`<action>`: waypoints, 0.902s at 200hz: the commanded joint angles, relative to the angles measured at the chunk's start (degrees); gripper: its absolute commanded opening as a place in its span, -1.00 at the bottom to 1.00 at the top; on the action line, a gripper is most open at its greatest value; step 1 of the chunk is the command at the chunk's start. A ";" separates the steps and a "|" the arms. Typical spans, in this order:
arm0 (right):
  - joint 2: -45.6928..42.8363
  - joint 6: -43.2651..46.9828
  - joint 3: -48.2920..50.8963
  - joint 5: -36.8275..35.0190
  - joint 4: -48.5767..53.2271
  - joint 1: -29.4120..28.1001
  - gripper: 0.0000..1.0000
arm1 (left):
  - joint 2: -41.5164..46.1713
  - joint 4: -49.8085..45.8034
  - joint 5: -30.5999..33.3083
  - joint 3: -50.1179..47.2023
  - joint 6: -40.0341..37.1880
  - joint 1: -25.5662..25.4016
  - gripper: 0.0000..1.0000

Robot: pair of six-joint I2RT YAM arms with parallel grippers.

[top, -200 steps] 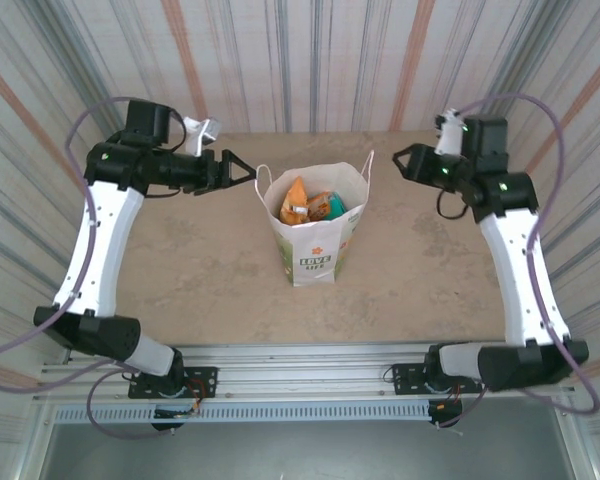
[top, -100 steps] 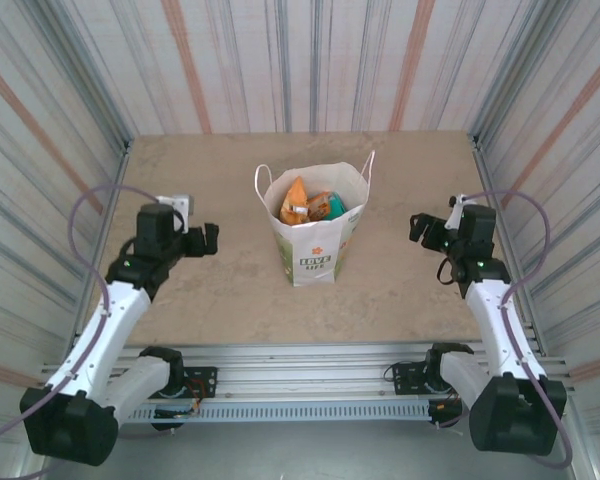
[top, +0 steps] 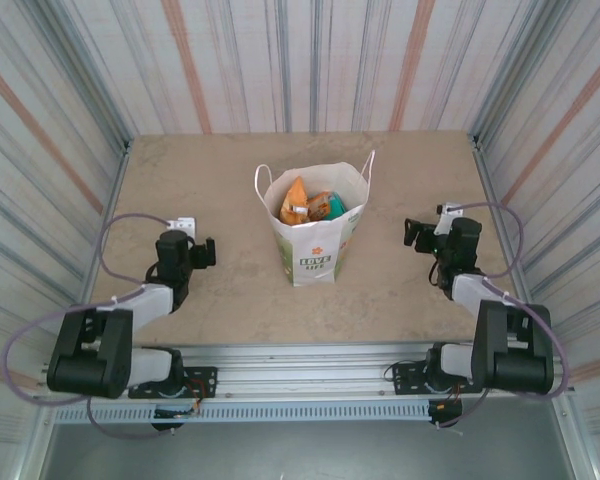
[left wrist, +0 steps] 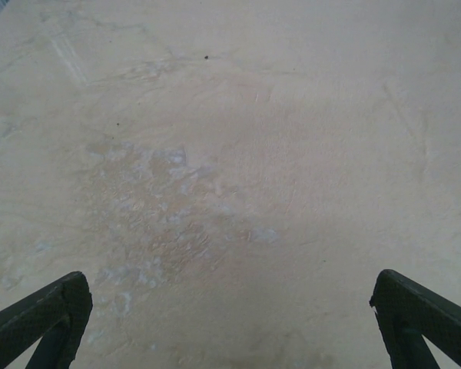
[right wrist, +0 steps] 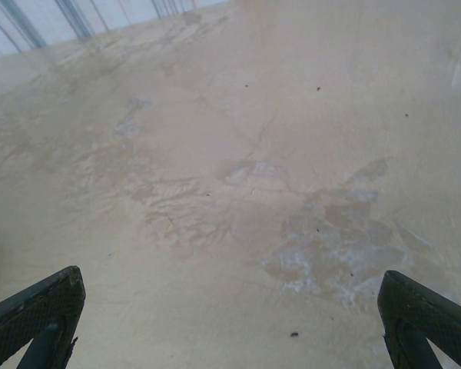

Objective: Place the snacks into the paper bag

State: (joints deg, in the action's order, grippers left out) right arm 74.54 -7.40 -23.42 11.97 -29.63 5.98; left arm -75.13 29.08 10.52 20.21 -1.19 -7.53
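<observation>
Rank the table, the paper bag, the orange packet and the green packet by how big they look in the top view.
1. table
2. bag
3. orange packet
4. green packet
Both packets sit partly hidden inside the bag, so the order of the last two is unsure.

Beige mottled tabletop point(top: 242, 302), striped corrugated walls point(top: 310, 60) on 3 sides, metal rail point(top: 310, 362) along near edge
</observation>
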 commanded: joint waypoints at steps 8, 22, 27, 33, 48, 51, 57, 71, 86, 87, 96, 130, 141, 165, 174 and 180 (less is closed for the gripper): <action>6.89 3.22 1.06 1.26 -12.18 -0.13 0.98 | -7.66 27.09 -0.22 -4.74 -1.69 2.87 0.97; 14.53 3.06 5.12 1.24 -26.60 -0.13 0.98 | -14.51 39.62 0.23 -5.90 -0.71 5.06 0.97; 16.37 2.32 5.33 0.87 -31.47 -0.27 0.98 | -10.60 29.15 -0.34 -3.89 1.32 5.44 0.97; 13.99 2.38 3.82 0.74 -25.36 0.23 0.98 | -8.13 19.88 -1.41 -1.20 2.99 6.55 0.97; 14.63 2.24 1.30 -1.29 -20.21 -0.14 0.98 | -13.01 21.42 0.03 2.06 -0.77 4.73 0.97; 14.97 2.44 1.45 -2.36 -21.26 -0.65 0.98 | -12.22 19.72 0.08 2.13 -0.49 4.42 0.97; 14.22 2.73 1.20 -3.23 -19.52 -1.23 0.98 | -10.63 17.24 -1.54 2.03 0.62 5.11 0.97; 14.41 2.79 1.07 -3.90 -19.27 -1.47 0.98 | -11.78 21.10 -1.14 1.22 0.23 5.40 0.97; 13.98 2.32 0.55 -6.24 -17.34 -1.78 0.98 | -11.06 18.22 -0.71 1.95 -0.12 4.59 0.97; 14.06 2.26 0.52 -6.42 -17.50 -1.86 0.98 | -11.16 18.48 -0.70 1.86 -0.17 4.56 0.97; 14.09 2.22 0.66 -6.78 -17.97 -2.02 0.98 | -11.48 19.13 -0.33 1.85 -0.29 4.50 0.97; 14.14 2.22 0.43 -6.73 -17.58 -1.95 0.98 | -11.26 18.68 -0.42 1.96 -0.15 4.53 0.97; 14.10 2.25 0.39 -6.78 -17.43 -1.99 0.98 | -11.18 18.42 -0.43 1.94 -0.20 4.54 0.97; 14.13 2.27 0.39 -6.76 -17.44 -1.96 0.98 | -11.26 18.54 -0.47 1.97 -0.17 4.51 0.97; 14.12 2.29 0.39 -6.74 -17.48 -1.97 0.98 | -11.19 18.47 -0.44 2.05 -0.19 4.52 0.97; 14.13 2.19 0.39 -6.78 -17.43 -1.97 0.98 | -11.27 18.47 -0.47 2.03 -0.16 4.52 0.97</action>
State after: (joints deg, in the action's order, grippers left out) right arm 89.01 -5.72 -21.93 6.04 -46.72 4.34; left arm -87.00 47.81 9.50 21.43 -0.86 -2.76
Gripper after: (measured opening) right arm 0.990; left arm 0.985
